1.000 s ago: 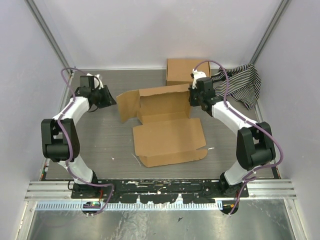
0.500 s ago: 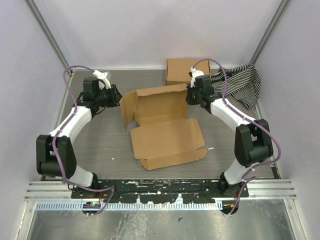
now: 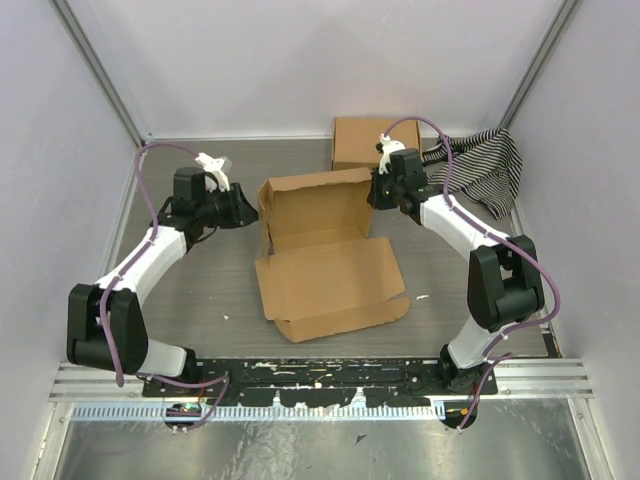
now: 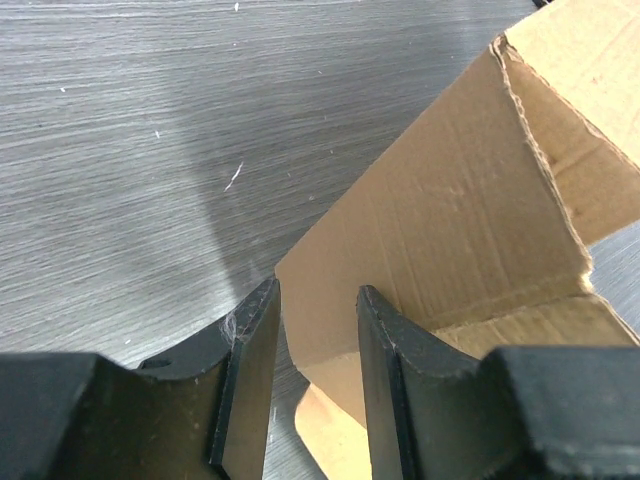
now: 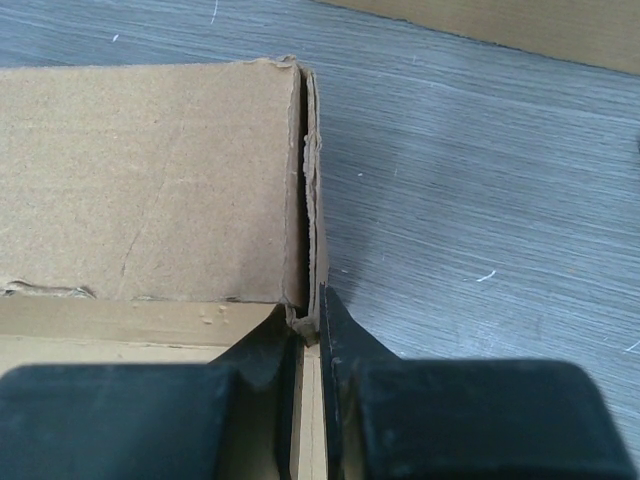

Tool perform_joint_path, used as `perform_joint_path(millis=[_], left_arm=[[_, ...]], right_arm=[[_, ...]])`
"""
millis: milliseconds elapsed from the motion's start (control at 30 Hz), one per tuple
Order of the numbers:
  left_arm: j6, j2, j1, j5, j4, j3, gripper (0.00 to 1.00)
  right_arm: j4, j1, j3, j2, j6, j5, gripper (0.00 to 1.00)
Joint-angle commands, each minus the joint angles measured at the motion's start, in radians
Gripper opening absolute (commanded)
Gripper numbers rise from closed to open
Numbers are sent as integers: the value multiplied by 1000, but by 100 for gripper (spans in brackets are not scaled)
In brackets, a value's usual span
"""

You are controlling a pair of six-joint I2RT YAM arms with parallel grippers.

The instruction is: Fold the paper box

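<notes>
Brown corrugated cardboard, the paper box (image 3: pixel 330 275) lay half-formed on the table (image 3: pixel 200 290), its flat panel nearest the arms. Beyond, the left gripper (image 4: pixel 318 295) had its fingers apart against the outside of the raised left flap, while the right gripper (image 5: pixel 310 320) pinched the right wall. Farthest back sat a second cardboard box (image 3: pixel 360 140) and a striped cloth (image 3: pixel 490 165).

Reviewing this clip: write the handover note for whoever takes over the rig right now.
Left gripper: fingers apart against the outside of the left flap of the plain brown corrugated cardboard paper box, not clamped.
Right gripper: shut on the right side wall, holding it upright.
Box: mid grey table; far part raised, near wide panel flat.
Done: far walls partly stood up.
Left: likely lock the sides, tuck the tabs, close the lid.
</notes>
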Motion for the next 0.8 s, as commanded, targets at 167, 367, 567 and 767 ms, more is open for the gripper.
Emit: perform_joint_path(millis=[167,367,567,767], left_arm=[[0,-38,-32,-1,7,54,43],[-22,-198,-55,-18,-20,-5,44],[-34,-162,-67,-19,52,-44,45],[0,-59,-74,-28,51,9,44]], right_arm=[[16,1,-13,-41,30,-51,3],[14,1,-14,-47,35,-43,3],[34,2,-14,-58,59,-104,4],[23,4,-13,-68,55,-121,4]])
